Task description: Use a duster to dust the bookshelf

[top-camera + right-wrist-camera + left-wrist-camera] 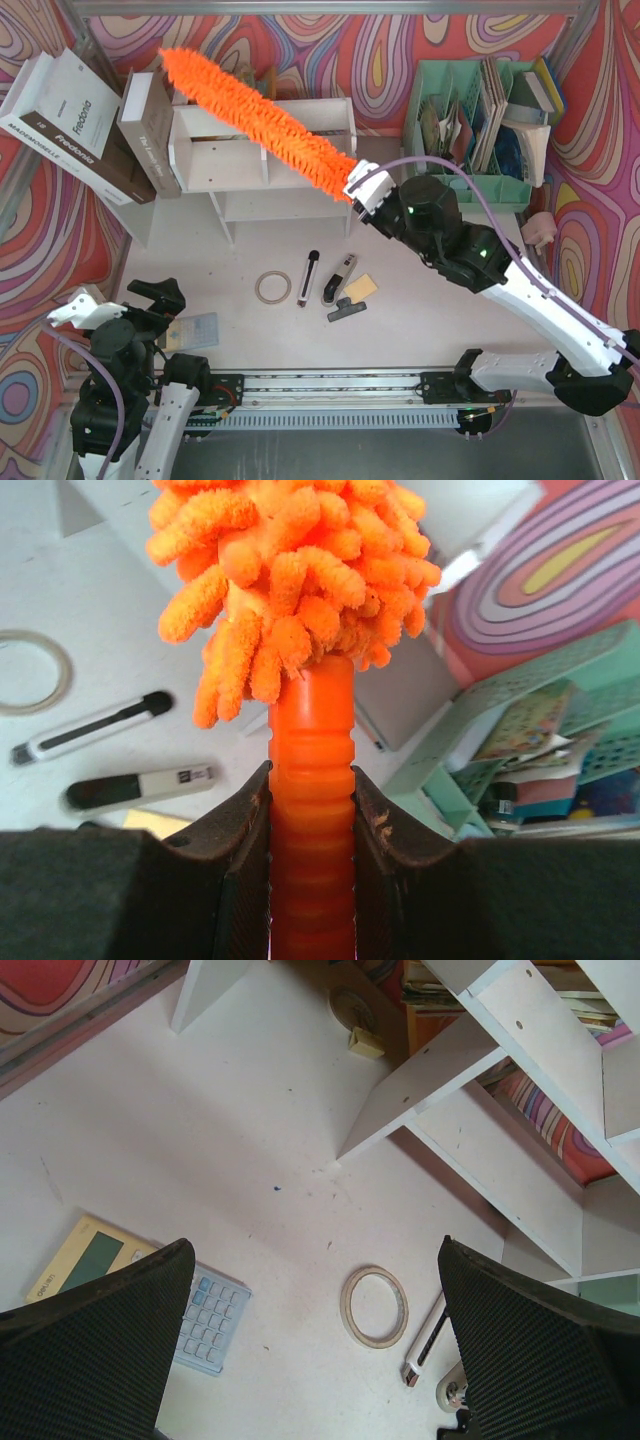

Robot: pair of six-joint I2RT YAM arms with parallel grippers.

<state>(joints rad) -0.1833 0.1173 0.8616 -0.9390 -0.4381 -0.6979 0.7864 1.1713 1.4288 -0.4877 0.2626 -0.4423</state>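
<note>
Right now gripping the duster point(262, 112) low on its ribbed orange handle point(310, 810), with the right jaws pressed shut against the plastic on both sides and nothing else between them. Probably held that far back to leave the whole shaggy length free for wiping and to keep the right arm point(450, 240) off the woodwork. Laid on a diagonal over the top board of the bookshelf point(325, 115), tip out past the far-left corner, handle end off the near-right corner. Impossible to tell from above whether brushing the board or floating just over it.

Spread as wide as possible and holding nothing: the left jaws, high over the near-left of the table point(250, 250), well above a calculator point(130, 1295). Presumably parked there to stay clear of a one-arm job.

Crowding the shelf's left end, two leaning books point(150, 135), close to the duster's tip and likely to catch a sweep carried further left. Well apart from the shelf on the right, a mint-green organizer point(470, 120) stuffed with papers, near the right arm's elbow room. Scattered on the table in front of the shelf: a tape ring point(272, 288), a pen point(308, 278), a utility knife point(340, 280) and a yellow block point(362, 288), none blocking the top board, though in the path of any lower pass.
</note>
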